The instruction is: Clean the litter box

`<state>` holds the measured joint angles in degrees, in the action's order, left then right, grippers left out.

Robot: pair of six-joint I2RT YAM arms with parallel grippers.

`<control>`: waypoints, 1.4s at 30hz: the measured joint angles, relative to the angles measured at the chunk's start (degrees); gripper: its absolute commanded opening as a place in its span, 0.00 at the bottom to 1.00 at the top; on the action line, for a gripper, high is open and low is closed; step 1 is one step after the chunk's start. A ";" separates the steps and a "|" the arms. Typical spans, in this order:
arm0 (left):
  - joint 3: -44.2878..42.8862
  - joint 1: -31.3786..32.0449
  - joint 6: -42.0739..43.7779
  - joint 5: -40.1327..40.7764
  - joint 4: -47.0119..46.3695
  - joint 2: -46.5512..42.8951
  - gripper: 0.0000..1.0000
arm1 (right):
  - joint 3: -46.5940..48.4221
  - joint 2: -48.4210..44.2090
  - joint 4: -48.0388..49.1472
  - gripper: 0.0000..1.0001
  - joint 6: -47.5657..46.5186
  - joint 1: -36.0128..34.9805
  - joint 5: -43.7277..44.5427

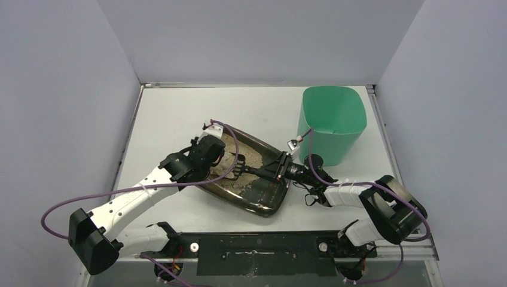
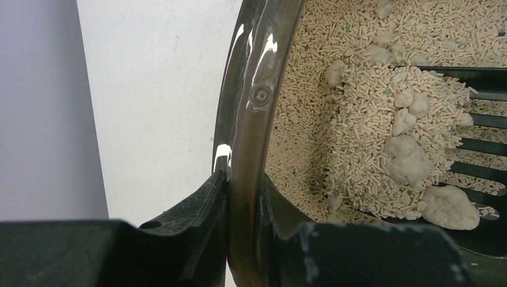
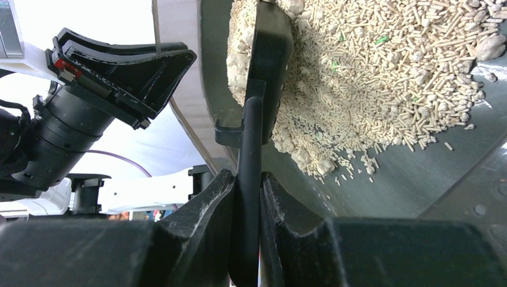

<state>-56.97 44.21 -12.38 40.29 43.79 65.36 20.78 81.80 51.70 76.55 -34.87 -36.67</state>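
Observation:
The dark litter box (image 1: 263, 202) lies slanted at the table's middle and holds beige pellet litter (image 1: 233, 156) with pale clumps. My left gripper (image 1: 210, 156) is shut on the litter box's left rim (image 2: 248, 149), one finger outside and one inside. My right gripper (image 1: 281, 170) is shut on the black slotted scoop's handle (image 3: 249, 179). The scoop (image 1: 240, 165) lies in the litter with its head (image 2: 478, 137) carrying pellets and several pale clumps (image 2: 406, 158). In the right wrist view the litter box's bare floor (image 3: 418, 173) shows beside the litter.
A mint-green bin (image 1: 332, 122) stands upright at the back right, close beyond my right gripper. White walls enclose the table on three sides. A purple cable (image 1: 137, 190) loops along my left arm.

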 measured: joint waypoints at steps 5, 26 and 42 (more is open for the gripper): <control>0.13 -0.11 -0.42 -0.04 -0.11 0.11 0.00 | -0.24 -2.78 -1.79 0.00 -0.72 1.20 -0.31; 3.28 -3.26 -3.21 -5.92 -2.84 3.21 0.00 | -10.73 -15.37 2.36 0.00 2.12 8.52 -1.20; 3.93 -3.80 -5.07 -8.48 -5.05 7.06 0.16 | -16.22 -18.29 8.26 0.00 4.59 10.38 -0.96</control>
<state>-53.04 40.40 -17.45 31.81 38.74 72.42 4.56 63.51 59.96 81.14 -24.49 -37.63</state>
